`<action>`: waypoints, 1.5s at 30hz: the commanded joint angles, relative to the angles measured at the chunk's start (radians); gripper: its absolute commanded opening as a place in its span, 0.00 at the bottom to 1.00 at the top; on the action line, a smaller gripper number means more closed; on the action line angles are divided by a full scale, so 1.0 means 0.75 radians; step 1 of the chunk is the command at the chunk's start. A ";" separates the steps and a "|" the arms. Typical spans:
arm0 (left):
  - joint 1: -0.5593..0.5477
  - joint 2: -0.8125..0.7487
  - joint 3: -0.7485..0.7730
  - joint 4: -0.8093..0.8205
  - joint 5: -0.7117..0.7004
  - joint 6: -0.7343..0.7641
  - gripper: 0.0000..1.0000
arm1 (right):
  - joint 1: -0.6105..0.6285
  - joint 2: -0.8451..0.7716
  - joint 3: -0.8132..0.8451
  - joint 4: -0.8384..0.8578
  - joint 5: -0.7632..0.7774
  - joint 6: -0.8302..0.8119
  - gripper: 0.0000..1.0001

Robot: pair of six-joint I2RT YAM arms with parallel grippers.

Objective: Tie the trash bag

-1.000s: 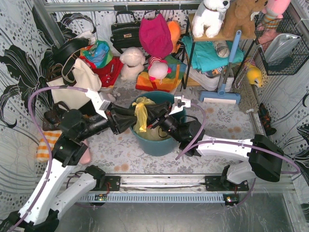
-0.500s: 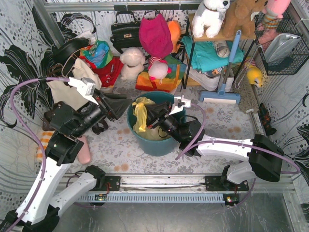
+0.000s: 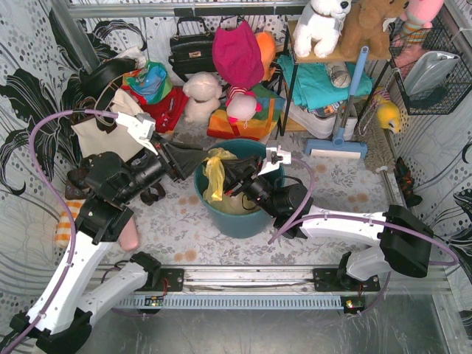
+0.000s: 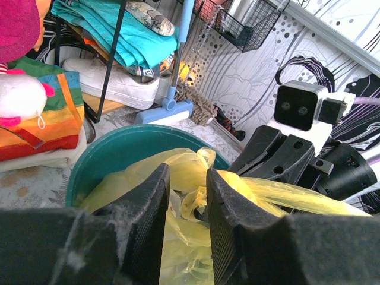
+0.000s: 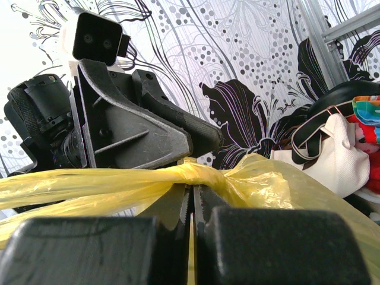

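The yellow-green trash bag (image 3: 215,173) sits in the round teal bin (image 3: 243,221), its top gathered into a twisted strand standing over the rim. My right gripper (image 3: 230,171) reaches over the bin and is shut on that strand. In the right wrist view my right gripper (image 5: 191,193) pinches thin yellow plastic just below a knot-like bunch of the bag (image 5: 255,178). My left gripper (image 3: 193,158) is at the bin's left rim, open and empty. In the left wrist view my left gripper (image 4: 187,173) points at the bag (image 4: 279,193) and touches nothing.
Stuffed toys, a black handbag (image 3: 192,48) and a white tote (image 3: 118,125) crowd the back and left. A rack with folded cloth and a blue mop (image 3: 335,144) stand back right. An orange striped cloth (image 3: 66,221) lies by the left arm.
My left gripper left the bag strand over the bin, pulled back to the left, then came partway back to the rim. The right gripper kept its hold and stayed still.
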 commanded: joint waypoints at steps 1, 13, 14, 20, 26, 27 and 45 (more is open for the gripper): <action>0.006 0.007 0.016 0.035 0.063 0.010 0.38 | -0.003 -0.020 0.037 0.034 -0.006 -0.009 0.00; 0.007 0.014 0.015 0.004 0.088 0.027 0.45 | -0.004 -0.024 0.039 0.027 -0.001 -0.014 0.00; 0.006 0.017 0.017 -0.004 0.083 0.034 0.45 | -0.003 -0.024 0.039 0.028 -0.001 -0.014 0.00; 0.006 0.010 -0.009 0.006 0.084 0.041 0.30 | -0.005 -0.028 0.040 0.021 0.003 -0.018 0.00; 0.007 -0.013 -0.044 0.107 0.136 0.009 0.03 | -0.004 -0.029 0.040 0.018 0.005 -0.019 0.00; 0.006 -0.019 -0.058 0.139 0.142 -0.003 0.01 | -0.004 -0.030 0.038 0.017 0.005 -0.017 0.00; 0.006 0.015 0.081 0.100 0.008 0.109 0.00 | -0.004 -0.053 0.031 -0.018 0.004 -0.006 0.09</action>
